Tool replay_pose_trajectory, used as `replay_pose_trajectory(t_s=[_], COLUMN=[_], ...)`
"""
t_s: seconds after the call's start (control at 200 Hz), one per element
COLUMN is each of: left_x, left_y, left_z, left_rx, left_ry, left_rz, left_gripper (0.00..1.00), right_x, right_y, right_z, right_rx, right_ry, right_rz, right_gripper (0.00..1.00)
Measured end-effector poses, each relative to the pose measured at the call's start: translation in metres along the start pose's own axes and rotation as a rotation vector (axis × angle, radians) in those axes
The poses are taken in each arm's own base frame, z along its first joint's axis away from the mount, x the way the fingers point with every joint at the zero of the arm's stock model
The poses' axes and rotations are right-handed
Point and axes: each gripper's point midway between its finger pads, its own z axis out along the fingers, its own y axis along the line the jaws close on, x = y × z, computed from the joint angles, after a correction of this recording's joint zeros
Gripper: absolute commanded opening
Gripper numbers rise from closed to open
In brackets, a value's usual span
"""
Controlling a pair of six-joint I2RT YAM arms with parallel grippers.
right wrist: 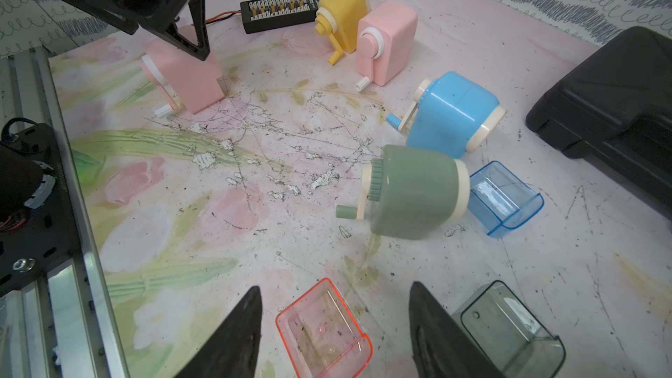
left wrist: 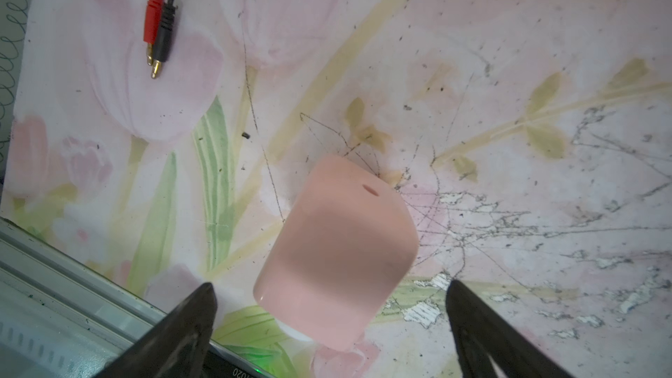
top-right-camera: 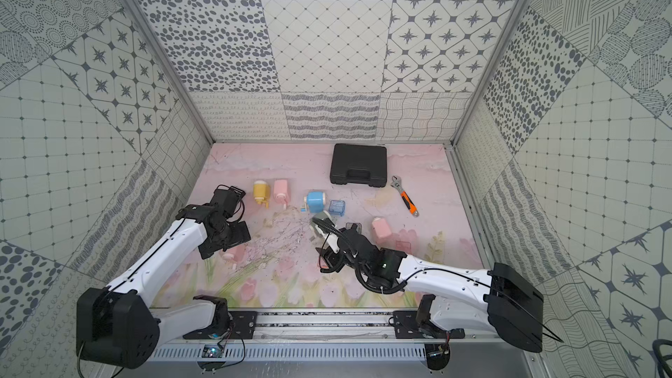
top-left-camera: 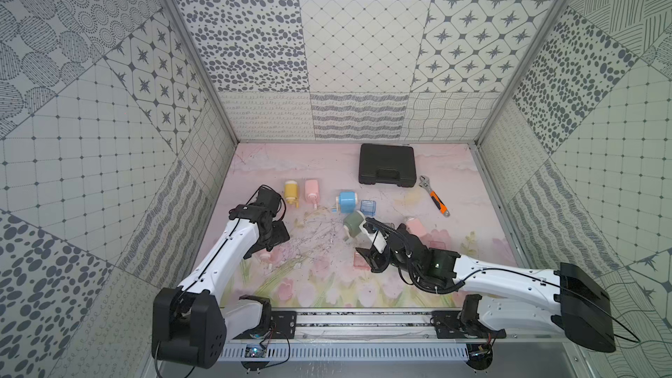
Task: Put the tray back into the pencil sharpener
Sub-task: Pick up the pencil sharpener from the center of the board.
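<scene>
A clear pink tray [right wrist: 323,329] lies on the table, open side up, between the spread fingers of my right gripper [right wrist: 335,286]; neither finger touches it. In a top view the tray [top-left-camera: 360,260] shows just left of that gripper [top-left-camera: 371,260]. A pink pencil sharpener [left wrist: 338,249] rests on the mat between the fingers of my left gripper [left wrist: 330,284], which is open and apart from it. The right wrist view shows the same sharpener [right wrist: 185,78] with its white crank toward the rail, under the left fingers [right wrist: 189,30].
Yellow [top-left-camera: 291,192], pink [top-left-camera: 312,190], blue [top-left-camera: 348,202] and green [top-left-camera: 353,225] sharpeners stand mid-table, another pink one [top-left-camera: 414,227] at right. A blue tray [right wrist: 505,200] and a grey tray [right wrist: 509,329] lie nearby. A black case [top-left-camera: 387,164] and a wrench [top-left-camera: 434,200] lie behind.
</scene>
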Motion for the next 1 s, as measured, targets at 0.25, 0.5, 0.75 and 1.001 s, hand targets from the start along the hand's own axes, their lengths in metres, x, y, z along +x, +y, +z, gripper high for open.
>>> replay_pose_trajectory(t_s=[0.25, 0.5, 0.75, 1.001], left_x=[0.006, 0.014, 0.013, 0.003], left_y=[-0.005, -0.01, -0.016, -0.03], left_z=[0.015, 0.032, 0.035, 0.021], left_rx=[0.003, 0.008, 0.034, 0.136], left_ry=[0.057, 0.112, 0.116, 0.033], left_rz=[0.045, 0.078, 0.094, 0.126], left_gripper=[0.83, 0.66, 0.45, 0.26], right_x=[0.002, 0.011, 0.001, 0.004], right_y=[-0.001, -0.008, -0.013, -0.017], right_z=[0.003, -0.002, -0.009, -0.011], right_rx=[0.007, 0.04, 0.059, 0.08], right_ry=[0.0, -0.002, -0.039, -0.03], right_rz=[0.021, 0.071, 0.084, 0.159], right_gripper=[0.65, 0.64, 0.63, 0.6])
